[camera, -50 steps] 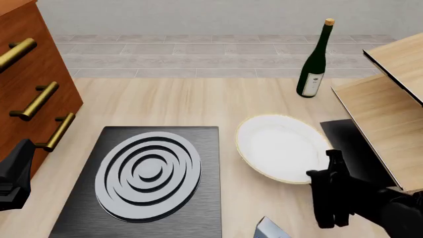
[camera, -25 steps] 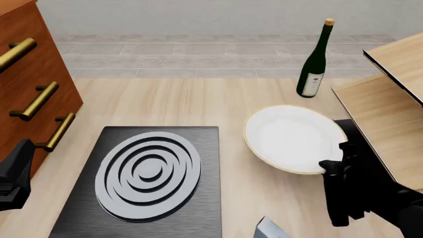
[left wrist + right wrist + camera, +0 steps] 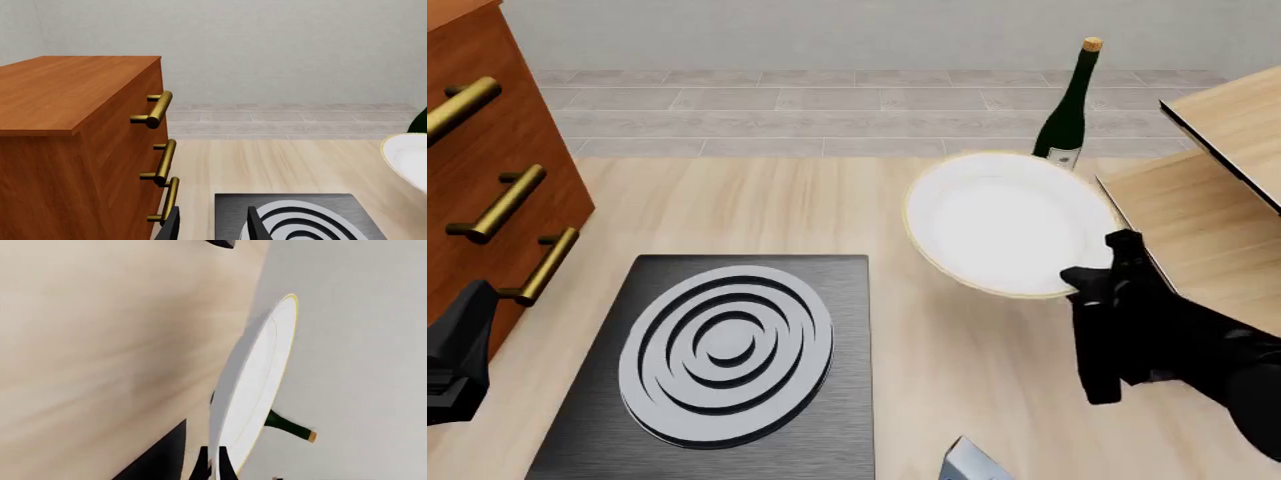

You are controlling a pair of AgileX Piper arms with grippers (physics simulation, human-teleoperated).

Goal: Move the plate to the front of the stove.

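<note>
The white plate (image 3: 1004, 220) with its gold rim hangs tilted above the table, right of the stove (image 3: 714, 365), and partly covers the bottle behind it. My right gripper (image 3: 1090, 283) is shut on the plate's near right rim. In the right wrist view the plate (image 3: 257, 385) shows edge-on, clamped between the fingertips (image 3: 212, 467). The black stove with silver rings lies flat at the front left. My left gripper (image 3: 465, 340) stays low at the left edge, open and empty. Its fingers (image 3: 254, 226) stand beside the stove's corner (image 3: 300, 220), and the plate's rim (image 3: 408, 159) shows at one edge.
A wooden drawer cabinet (image 3: 487, 150) with brass handles stands at the left. A green wine bottle (image 3: 1068, 100) stands at the back right. Light wooden shelves (image 3: 1208, 210) jut in from the right. A small grey object (image 3: 974, 465) pokes in at the front edge.
My right gripper has lifted the plate off the table, carrying it up and toward the back while tilting it. The left arm has not moved.
</note>
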